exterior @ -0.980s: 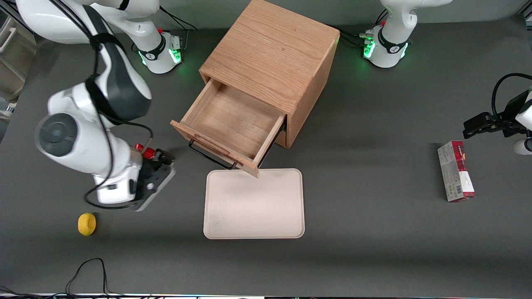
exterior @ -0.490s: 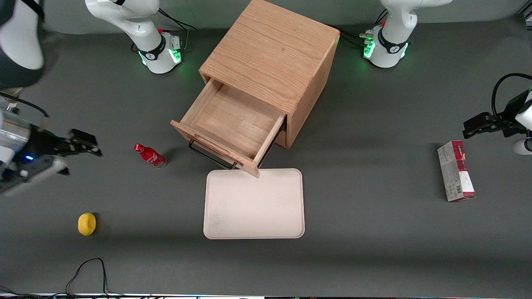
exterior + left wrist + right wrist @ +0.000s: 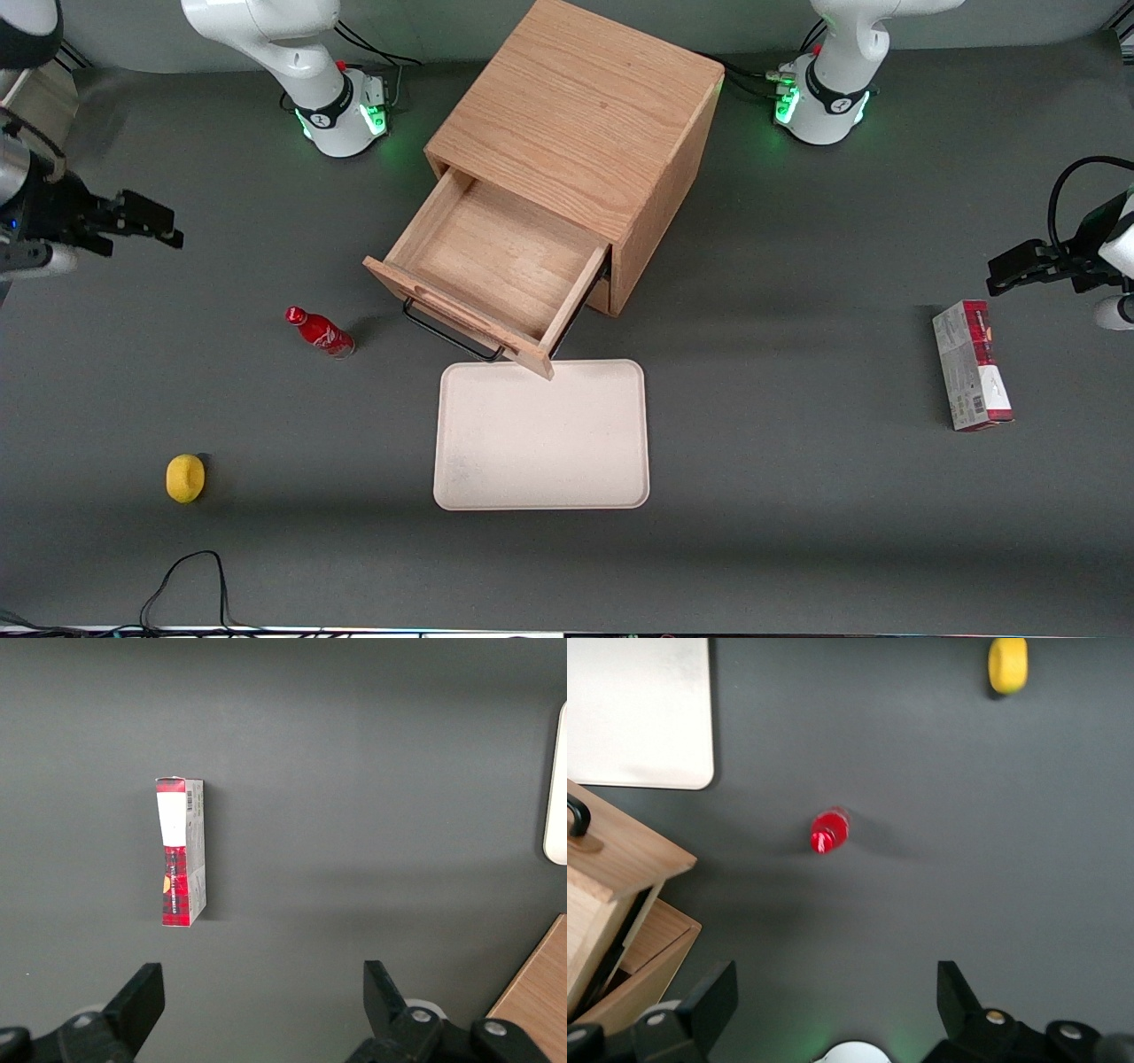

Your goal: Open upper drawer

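The upper drawer (image 3: 496, 257) of the light-oak cabinet (image 3: 576, 115) stands pulled out and is empty inside. Its black bar handle (image 3: 447, 337) faces the front camera, above the edge of the tray. My right gripper (image 3: 159, 223) is open and empty, high over the table at the working arm's end, well away from the drawer. In the right wrist view the gripper (image 3: 833, 1001) has its fingers wide apart over bare table, with the drawer's front corner (image 3: 620, 859) and the end of its handle (image 3: 576, 815) at the edge. The lower drawer is hidden under the upper one.
A red bottle (image 3: 321, 330) (image 3: 828, 831) stands between my gripper and the drawer. A yellow round thing (image 3: 185, 478) (image 3: 1007, 665) lies nearer the front camera. A cream tray (image 3: 540, 434) lies in front of the drawer. A red and grey box (image 3: 972, 365) (image 3: 180, 850) lies toward the parked arm's end.
My right arm has swung away from beside the drawer handle to the working arm's end of the table and farther from the front camera, uncovering the red bottle. The drawer has not moved.
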